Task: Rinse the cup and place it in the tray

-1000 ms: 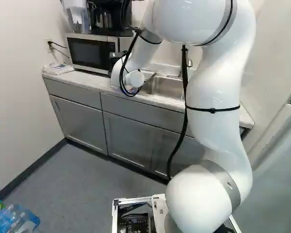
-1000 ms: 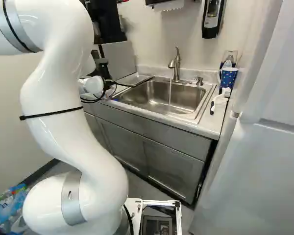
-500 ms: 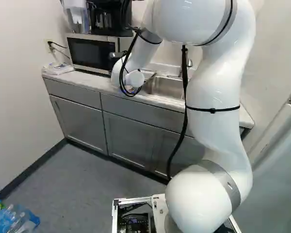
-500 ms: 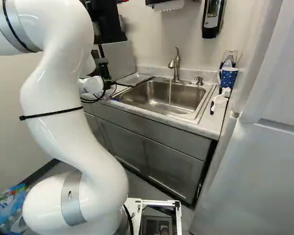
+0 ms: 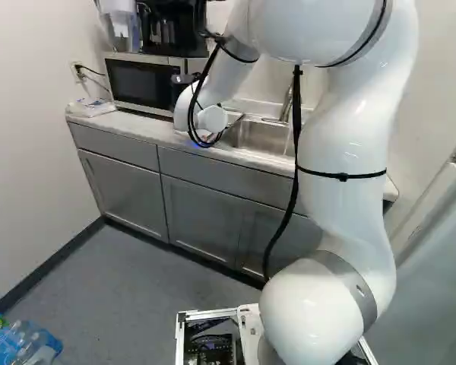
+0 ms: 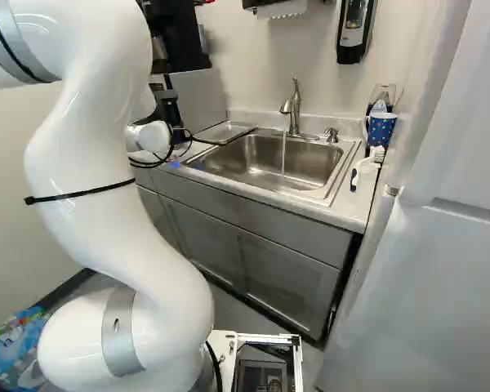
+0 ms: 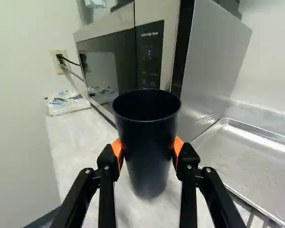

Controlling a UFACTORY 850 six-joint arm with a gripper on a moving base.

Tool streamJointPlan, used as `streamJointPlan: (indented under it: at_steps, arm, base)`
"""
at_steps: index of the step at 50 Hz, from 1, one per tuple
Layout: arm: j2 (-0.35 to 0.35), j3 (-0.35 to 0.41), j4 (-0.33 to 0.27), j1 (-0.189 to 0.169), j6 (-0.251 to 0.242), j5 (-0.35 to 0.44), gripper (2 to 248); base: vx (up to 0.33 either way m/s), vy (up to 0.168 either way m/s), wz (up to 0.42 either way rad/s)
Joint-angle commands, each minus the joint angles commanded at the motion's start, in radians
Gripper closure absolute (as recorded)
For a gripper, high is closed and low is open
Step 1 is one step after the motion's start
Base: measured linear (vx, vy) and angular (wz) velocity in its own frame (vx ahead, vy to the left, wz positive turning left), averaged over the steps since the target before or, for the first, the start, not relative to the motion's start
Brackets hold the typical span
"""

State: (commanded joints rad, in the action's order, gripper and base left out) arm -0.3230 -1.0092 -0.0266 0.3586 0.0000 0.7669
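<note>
Wrist view: the dark cup (image 7: 149,154), upright before the microwave (image 7: 213,61), over the tabletop (image 7: 66,137); whether its foot touches the surface cannot be told. The tray (image 7: 256,164) lies beside it, along the microwave's side; in the right base view it adjoins the sink (image 6: 257,159), where water (image 6: 283,155) runs from the faucet (image 6: 293,110). The step in hand is judged to be securing the cup ahead of rinsing. Principal risks: (a) the rim knocks the microwave, should the cup rise or turn while so near it; (b) the foot catches the tray's raised edge, should it travel toward the sink too low; (c) the tapered, probably smooth wall slides down through the grip, above all once wet or heavy with water; (d) the cup swings or tips under the stream, since only two opposed contacts restrain it. The fingers (image 7: 187,160) stand apart by the cup's width, neither fully spread nor together, and hold it: one orange pad bears on each side of the wall, below the rim.
</note>
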Motion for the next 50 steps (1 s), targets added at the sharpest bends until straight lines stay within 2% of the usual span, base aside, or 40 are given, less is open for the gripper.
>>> streamJointPlan:
  at_steps: [21,50]
  arm:
    - [0.126,0.097,0.021,-0.013,0.000,-0.037,128]
    - [0.284,0.202,0.069,-0.072,0.000,-0.092,128]
  base:
    - [0.000,0.000,0.000]
    - [0.000,0.000,0.000]
